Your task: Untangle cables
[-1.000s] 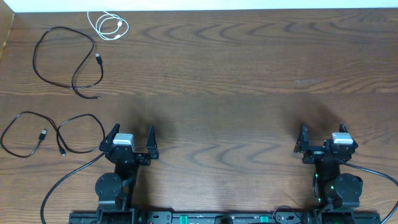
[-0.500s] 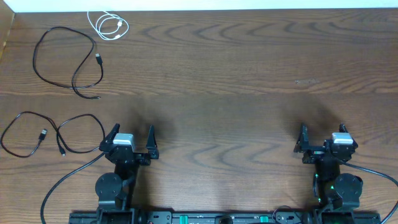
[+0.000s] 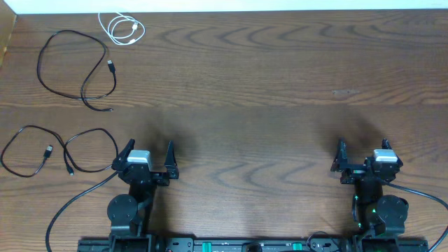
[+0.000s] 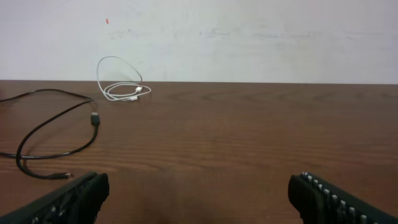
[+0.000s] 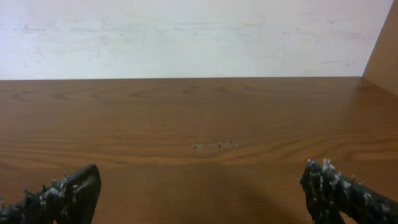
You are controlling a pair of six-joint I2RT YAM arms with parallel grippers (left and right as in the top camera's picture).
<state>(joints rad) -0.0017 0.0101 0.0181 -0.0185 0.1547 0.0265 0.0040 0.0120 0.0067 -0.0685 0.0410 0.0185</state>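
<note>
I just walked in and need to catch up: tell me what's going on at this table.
Nothing is being handled right now. The left gripper and right gripper sit at the near edge of the table, both open and empty. Three cables lie apart on the left side: a white cable at the far edge, a black cable nearer, and a second black cable close beside the left gripper. None of them cross.
</note>
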